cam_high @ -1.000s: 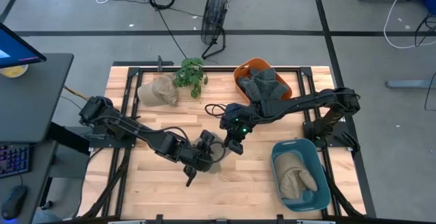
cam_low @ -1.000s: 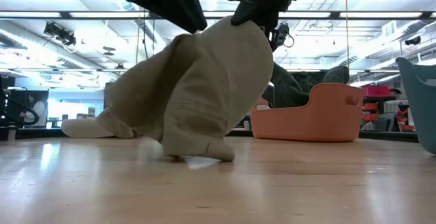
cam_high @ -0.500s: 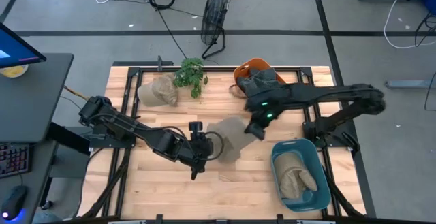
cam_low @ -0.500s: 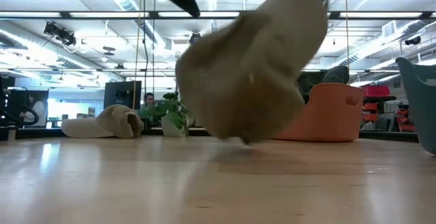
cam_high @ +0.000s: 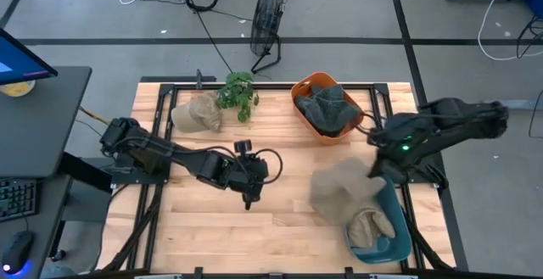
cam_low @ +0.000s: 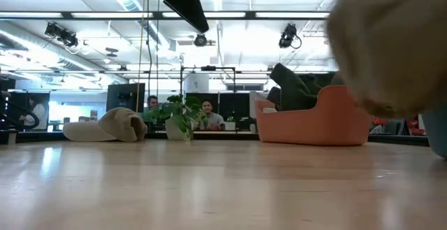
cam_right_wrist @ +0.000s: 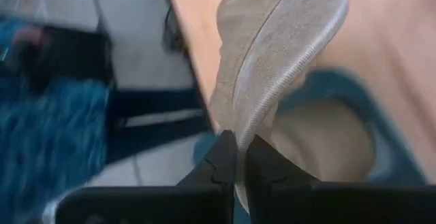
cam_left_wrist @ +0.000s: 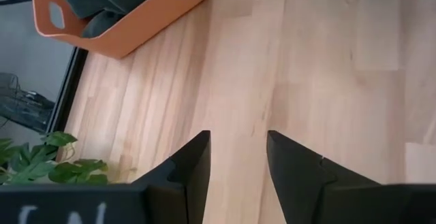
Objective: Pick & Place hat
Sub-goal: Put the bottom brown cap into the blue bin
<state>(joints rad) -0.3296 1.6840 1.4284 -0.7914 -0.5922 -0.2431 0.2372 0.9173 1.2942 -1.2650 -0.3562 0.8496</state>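
Observation:
The beige hat (cam_high: 339,190) hangs in the air beside the blue bin (cam_high: 399,228), held by my right gripper (cam_high: 372,170), which is shut on it. In the low view the hat (cam_low: 391,48) shows blurred, well above the table. My left gripper (cam_high: 249,187) is open over the middle of the table and holds nothing; the left wrist view shows only bare wood between its fingers (cam_left_wrist: 238,152). A second beige hat (cam_high: 373,226) lies inside the blue bin. My right gripper pinches the hat's stitched brim at its edge (cam_right_wrist: 248,118) between its two fingers (cam_right_wrist: 223,152). The hat is lifted clear of the table and reaches from the gripper toward the table's left, partly over the bin's left rim.
An orange bin (cam_high: 327,105) with a dark hat in it stands at the far edge. Another beige hat (cam_high: 197,112) and a potted plant (cam_high: 237,92) sit at the far left. Bare wood lies along the near edge between the arms.
My right gripper has carried the hat up off the middle of the table and toward the right edge, next to the blue bin. The hat has come away from my left gripper, which has stayed near the middle of the table.

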